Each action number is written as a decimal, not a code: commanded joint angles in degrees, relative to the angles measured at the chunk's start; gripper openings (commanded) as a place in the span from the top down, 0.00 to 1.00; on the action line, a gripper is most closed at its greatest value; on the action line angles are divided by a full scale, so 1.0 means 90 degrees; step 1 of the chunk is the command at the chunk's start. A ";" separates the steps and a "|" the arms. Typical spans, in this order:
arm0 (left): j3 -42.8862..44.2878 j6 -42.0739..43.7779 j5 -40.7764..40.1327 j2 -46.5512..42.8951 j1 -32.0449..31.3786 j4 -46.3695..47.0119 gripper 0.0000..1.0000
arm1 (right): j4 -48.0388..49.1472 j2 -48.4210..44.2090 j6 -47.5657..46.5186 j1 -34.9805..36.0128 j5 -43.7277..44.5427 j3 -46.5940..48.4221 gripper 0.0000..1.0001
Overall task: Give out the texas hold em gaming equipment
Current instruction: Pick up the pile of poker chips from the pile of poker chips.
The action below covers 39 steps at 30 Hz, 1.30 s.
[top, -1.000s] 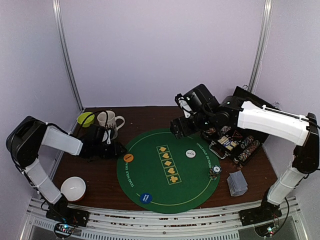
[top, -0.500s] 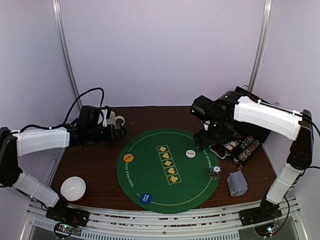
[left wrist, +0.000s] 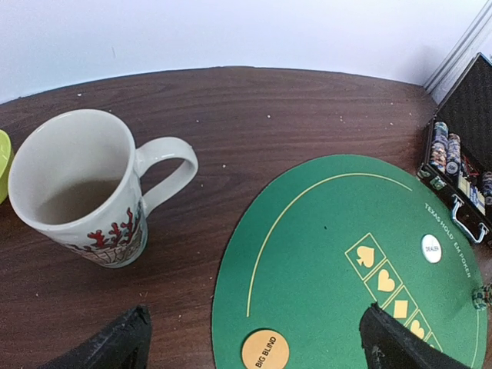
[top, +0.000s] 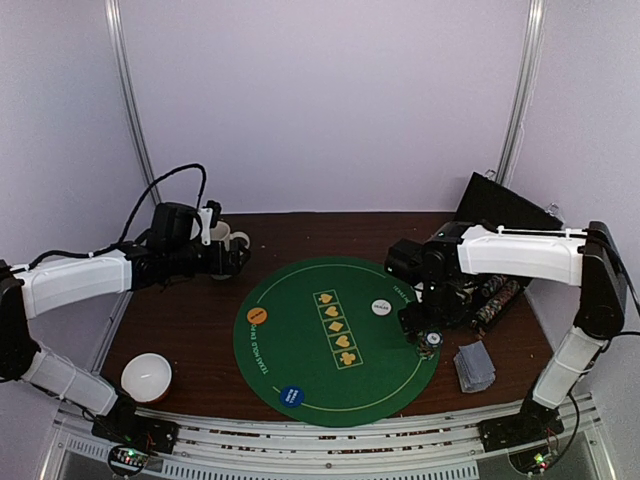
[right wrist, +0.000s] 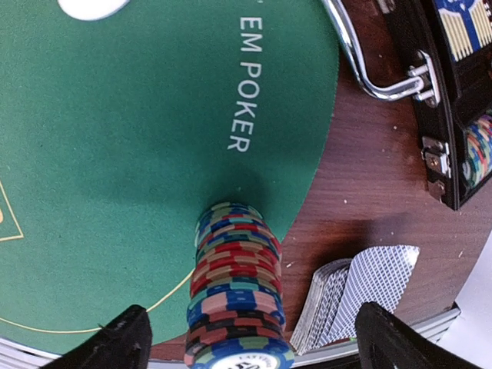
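Observation:
A round green poker mat (top: 290, 350) carries an orange big-blind disc (top: 257, 316), a white dealer disc (top: 380, 307) and a blue disc (top: 291, 396). A tall stack of striped poker chips (top: 430, 342) stands at the mat's right rim, and a grey-blue-backed card deck (top: 474, 366) lies beside it on the wood. My right gripper (right wrist: 247, 327) is open, its fingers wide on either side of the chip stack (right wrist: 238, 292) without touching it. My left gripper (left wrist: 255, 323) is open and empty above the wood, next to the mug.
The patterned white mug (left wrist: 77, 184) stands at the back left, with a green bowl's edge (left wrist: 2, 165) beside it. An open black chip case (top: 485, 290) sits at the back right. A white bowl (top: 148, 375) rests at the front left.
The left arm rose beside the mug, and its gripper opened. The right arm swung from the mat's back edge forward to the chip stack.

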 commanded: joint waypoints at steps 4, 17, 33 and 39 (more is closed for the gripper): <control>-0.0028 0.0180 0.0029 0.0008 -0.0013 0.0077 0.02 | 0.0464 -0.0008 0.0055 -0.0066 -0.0149 -0.0398 0.24; 0.0020 0.0277 0.0016 -0.0024 -0.0018 0.0058 0.02 | 0.0765 0.0087 -0.0052 -0.0186 -0.0174 -0.0609 0.44; 0.0125 0.0370 0.0018 0.0054 -0.0018 0.0054 0.02 | 0.0283 0.0064 -0.0306 -0.0318 -0.0144 -0.0024 0.92; 0.0138 0.0436 0.0016 0.0045 -0.0018 0.0054 0.02 | -0.0044 0.0019 -0.0380 -0.0342 -0.0127 0.0322 1.00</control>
